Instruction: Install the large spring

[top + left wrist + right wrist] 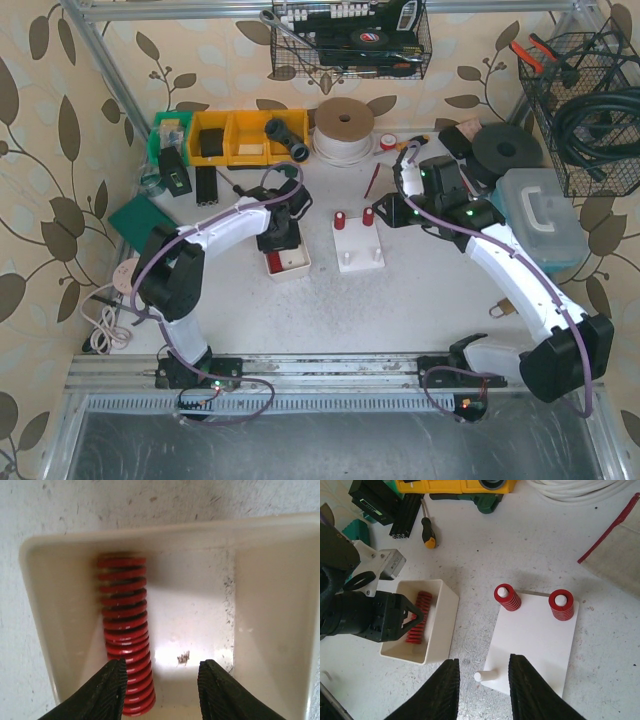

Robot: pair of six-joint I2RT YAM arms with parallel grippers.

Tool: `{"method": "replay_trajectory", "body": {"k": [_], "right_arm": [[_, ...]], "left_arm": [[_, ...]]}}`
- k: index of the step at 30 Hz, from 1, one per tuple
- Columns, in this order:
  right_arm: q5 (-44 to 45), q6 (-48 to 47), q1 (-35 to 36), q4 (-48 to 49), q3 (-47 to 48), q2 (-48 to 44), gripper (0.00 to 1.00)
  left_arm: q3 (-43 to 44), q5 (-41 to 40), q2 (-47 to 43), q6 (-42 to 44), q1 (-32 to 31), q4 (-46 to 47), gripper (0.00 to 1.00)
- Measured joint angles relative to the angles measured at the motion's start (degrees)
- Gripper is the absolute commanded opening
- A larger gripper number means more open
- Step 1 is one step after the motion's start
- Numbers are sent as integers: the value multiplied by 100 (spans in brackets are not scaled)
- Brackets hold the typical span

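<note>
A long red spring (122, 625) lies lengthwise along the left side of a small white tray (270, 630). My left gripper (162, 690) hangs open just above the tray. The spring's near end sits by the left finger (102, 692), and the right finger (225, 695) is well clear of it. From above, the left gripper (280, 243) is over the tray (296, 266). The white base plate (535, 640) carries two short red springs (507, 597) (561, 605) on its far pegs. A bare peg (485, 676) shows between the open fingers of my right gripper (484, 690).
A screwdriver (426, 527), black blocks (375, 502) and yellow bins (235, 137) lie behind the tray. A roll of white cord (343, 128), a black disc (505, 152) and a clear plastic case (540, 215) stand at the back right. A padlock (500, 309) lies near the right arm.
</note>
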Motion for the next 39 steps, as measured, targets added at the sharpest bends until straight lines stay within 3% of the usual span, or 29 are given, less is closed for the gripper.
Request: {"method": "replay_trajectory", "body": {"k": [8,25,29,35,39], "right_arm": [[-2,-57,0,-22,24,4,31],[7,-240,0,-238,175,26,36],[24,-247,0,-271,227,42,36],[46,-260,0,-297,295,63,36],[44,-256,0,-293,313,103,36]], "left_arm": [[-17,59,92,-505,-151,-234,47],[-680,369,398,-756,-184,844,50],[-675,385,398,-728,-184,828,39],[-634,382,409,-632,-184,785,8],[-614,374,413,-616,-184,752,2]]}}
